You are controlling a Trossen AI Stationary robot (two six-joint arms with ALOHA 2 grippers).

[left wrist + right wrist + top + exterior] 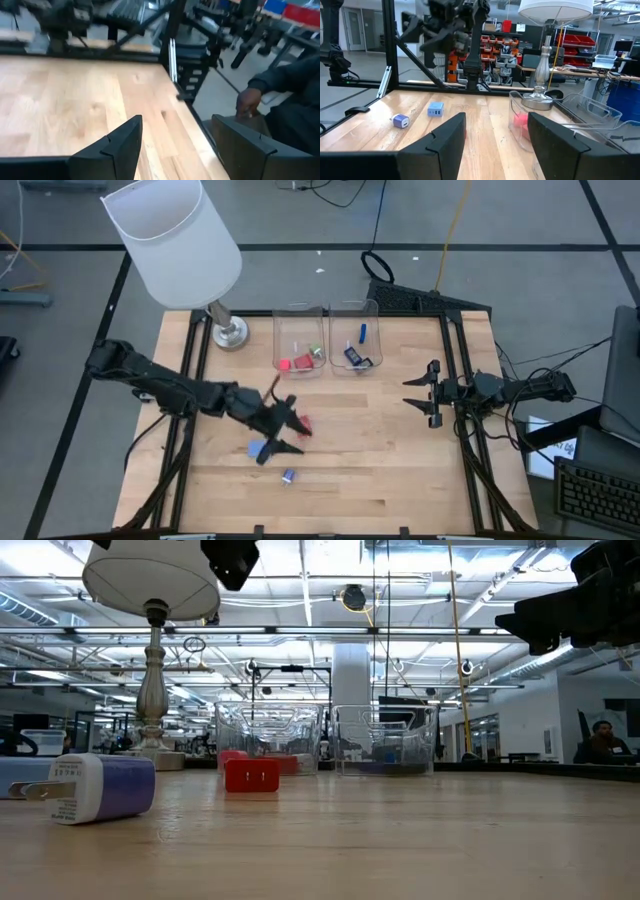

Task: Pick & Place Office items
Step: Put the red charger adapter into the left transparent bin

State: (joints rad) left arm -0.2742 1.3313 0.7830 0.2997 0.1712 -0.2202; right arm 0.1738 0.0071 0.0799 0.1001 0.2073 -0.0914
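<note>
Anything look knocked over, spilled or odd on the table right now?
Nothing spilled or damaged. Both clear bins stand upright with pieces inside. Three pieces remain loose on the wood: red, light blue, small blue-and-white. The lamp stands upright.

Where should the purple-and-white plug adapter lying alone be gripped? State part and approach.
Probably grip the plug adapter across its blocky body, coming straight down. It lies on its side on the table, prongs sticking out one end, nothing touching it.
</note>
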